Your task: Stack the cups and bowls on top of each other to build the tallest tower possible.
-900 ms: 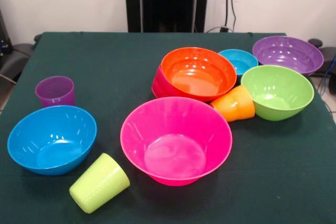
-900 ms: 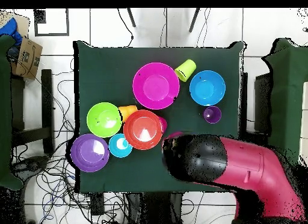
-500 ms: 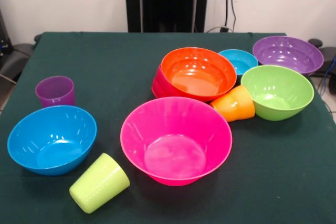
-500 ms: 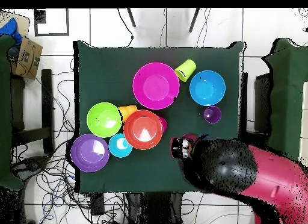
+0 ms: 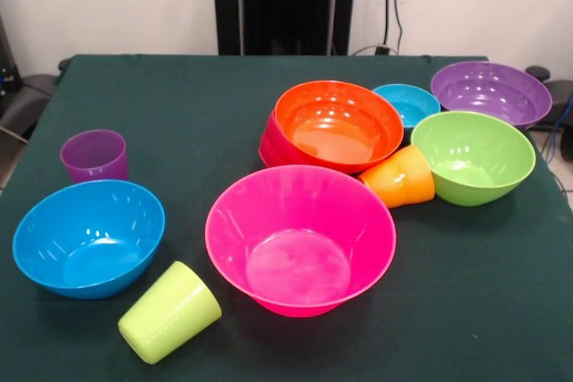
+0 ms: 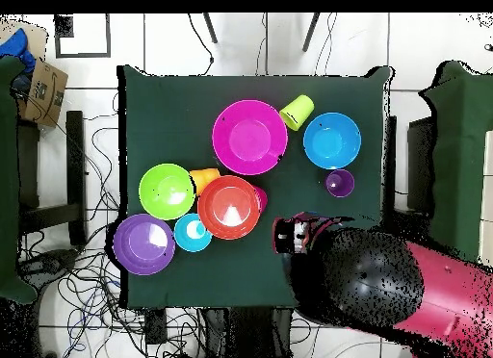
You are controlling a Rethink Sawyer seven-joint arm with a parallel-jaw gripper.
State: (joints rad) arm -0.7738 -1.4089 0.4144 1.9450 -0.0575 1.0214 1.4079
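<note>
We see glossy round plastic bowls: the orange bowl (image 5: 338, 123) nests tilted in a red bowl (image 5: 269, 142), behind the pink bowl (image 5: 300, 237). The gripper (image 6: 294, 235) hovers nearby; its jaws we cannot tell.

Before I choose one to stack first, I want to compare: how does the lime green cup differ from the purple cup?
The lime green cup lies tipped on its side near the table's front edge, while the purple cup stands upright, mouth up. The green cup looks opaque; the purple cup looks translucent. The green one lies between the blue and pink bowls, the purple one behind the blue bowl. Both are small, tapered and handleless.
</note>
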